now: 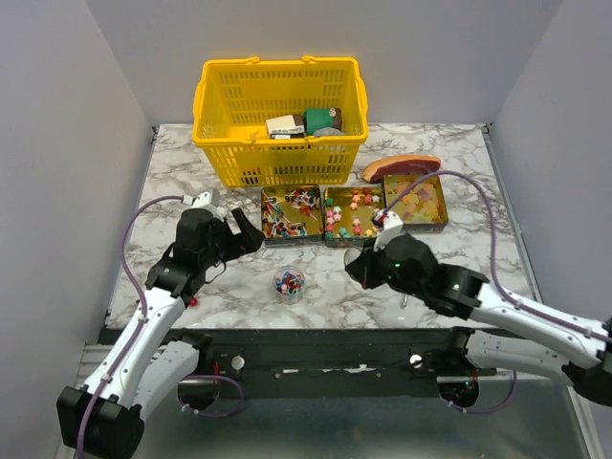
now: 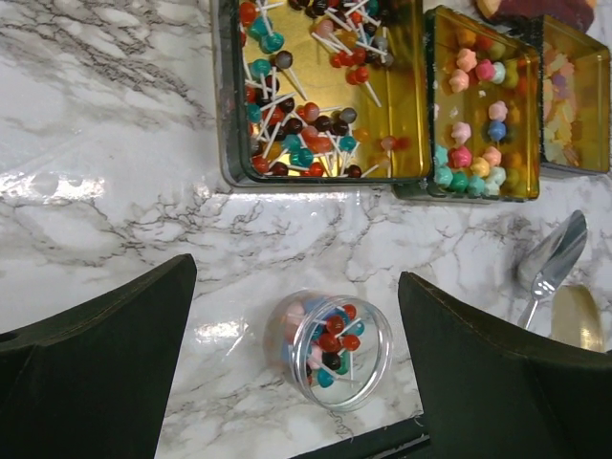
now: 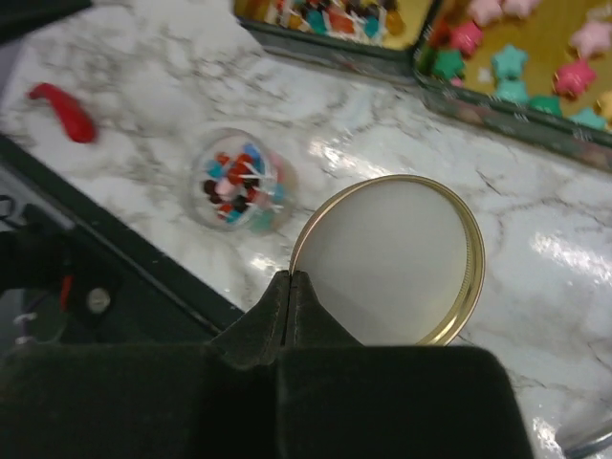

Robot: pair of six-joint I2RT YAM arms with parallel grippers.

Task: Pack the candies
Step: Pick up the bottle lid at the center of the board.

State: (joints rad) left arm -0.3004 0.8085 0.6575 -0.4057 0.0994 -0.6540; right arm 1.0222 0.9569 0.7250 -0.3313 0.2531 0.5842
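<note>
Lidding | right gripper [image 3: 290, 277] pinched shut on gold-rimmed lid [image 3: 392, 263] | left gripper [image 2: 296, 287] wide open, empty, up to the left of jar [image 2: 375, 330] | candies [image 2: 330, 337] in jar, 10 o'clock of lid, right-wrist view | I'd level lid, centre, then lower.

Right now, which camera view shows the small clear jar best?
The left wrist view: the jar is near and large, its candies distinct. The right wrist view shows it smaller; the top external view shows it tiny.
</note>
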